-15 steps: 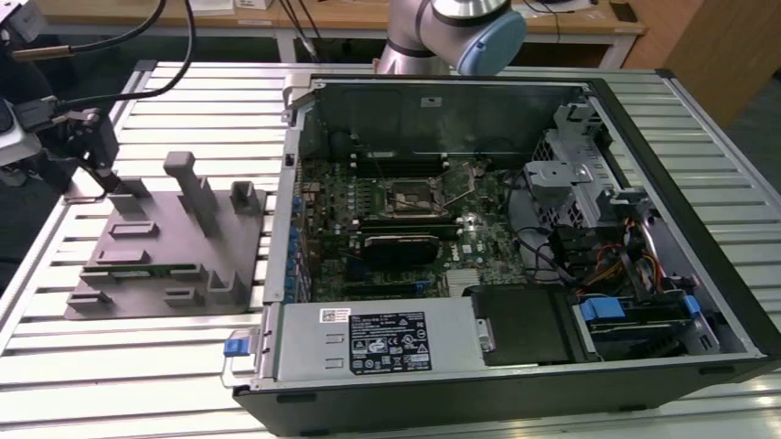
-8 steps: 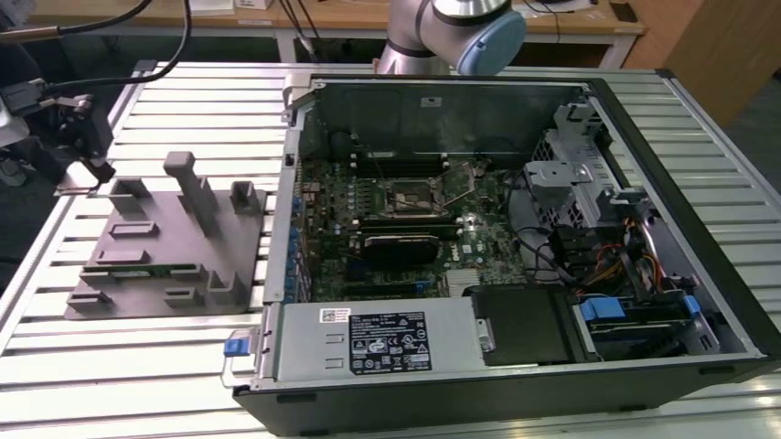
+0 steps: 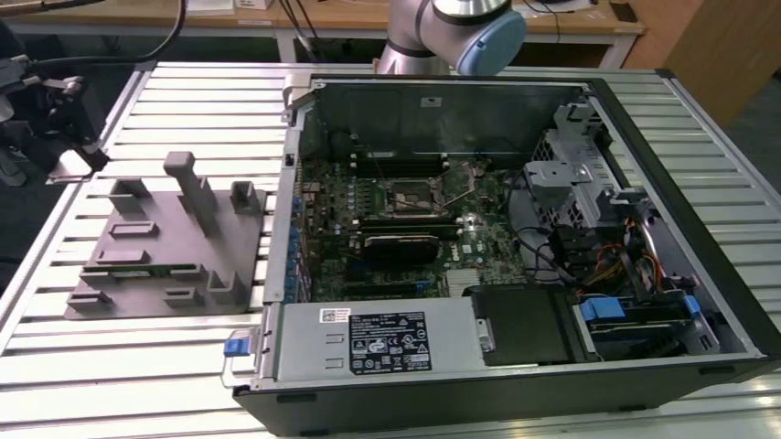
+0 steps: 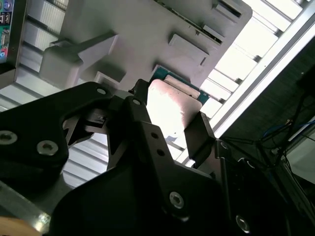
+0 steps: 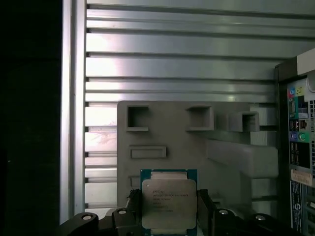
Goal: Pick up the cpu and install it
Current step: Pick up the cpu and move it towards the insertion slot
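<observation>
I saw the open case [image 3: 488, 402] beside the grey tray [image 3: 226, 247] on the exterior view's left, with the arm [image 3: 445, 27] at its far side.

My arm [image 3: 409, 46] is silver tubing with a pale blue joint cap [image 3: 491, 44]; my claw [image 4: 170, 115] is matte black, studded with silver screws [image 4: 176, 199].

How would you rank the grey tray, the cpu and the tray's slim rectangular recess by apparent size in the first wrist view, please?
1. grey tray
2. cpu, between the jaws; nearer the camera, so it looks bigger
3. slim rectangular recess
</observation>
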Robot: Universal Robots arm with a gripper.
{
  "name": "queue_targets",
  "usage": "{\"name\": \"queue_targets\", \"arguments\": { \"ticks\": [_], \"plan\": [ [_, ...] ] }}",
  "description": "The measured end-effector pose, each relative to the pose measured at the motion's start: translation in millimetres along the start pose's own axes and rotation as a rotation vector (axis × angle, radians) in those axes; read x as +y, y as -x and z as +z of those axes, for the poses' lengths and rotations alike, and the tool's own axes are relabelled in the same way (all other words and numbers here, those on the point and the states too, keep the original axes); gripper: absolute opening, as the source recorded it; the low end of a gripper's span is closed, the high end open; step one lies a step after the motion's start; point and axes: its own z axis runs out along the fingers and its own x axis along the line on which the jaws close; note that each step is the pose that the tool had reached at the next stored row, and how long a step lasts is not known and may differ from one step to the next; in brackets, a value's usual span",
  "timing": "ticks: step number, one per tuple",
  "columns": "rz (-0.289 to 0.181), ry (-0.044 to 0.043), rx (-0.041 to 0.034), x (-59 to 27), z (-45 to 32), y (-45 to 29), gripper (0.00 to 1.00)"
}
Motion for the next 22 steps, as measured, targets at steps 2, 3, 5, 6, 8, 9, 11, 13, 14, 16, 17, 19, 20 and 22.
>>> {"name": "queue_targets", "arguments": {
  "ticks": [2, 3, 5, 6, 8, 9, 11, 13, 14, 16, 17, 19, 20, 22],
  "plan": [
    [0.000, 0.0001, -0.0029, 0.3, -4.6, 0.4, 0.54],
    [0.000, 0.0001, -0.0043, 0.4, -7.1, 0.6, 0.54],
    [0.000, 0.0002, -0.0077, 0.8, -12.1, 1.1, 0.54],
    [0.000, 0.0002, -0.0092, 0.9, -14.3, 1.3, 0.54],
    [-0.001, 0.0002, -0.0117, 1.2, -18.6, 1.7, 0.54],
    [-0.001, 0.0003, -0.0130, 1.3, -20.6, 1.9, 0.54],
    [-0.001, 0.0002, -0.0151, 1.6, -24.6, 2.2, 0.54],
    [-0.001, 0.0003, -0.0172, 1.8, -28.8, 2.6, 0.54],
    [-0.001, 0.0003, -0.0183, 1.9, -30.8, 2.8, 0.54],
    [-0.001, 0.0003, -0.0203, 2.1, -34.5, 3.1, 0.54],
    [-0.001, 0.0003, -0.0210, 2.2, -36.3, 3.3, 0.54],
    [-0.001, 0.0003, -0.0228, 2.4, -40.0, 3.6, 0.54],
    [-0.001, 0.0003, -0.0240, 2.6, -42.0, 3.7, 0.54],
    [-0.001, 0.0003, -0.0270, 2.8, -46.4, 4.1, 0.54]
  ]
}}
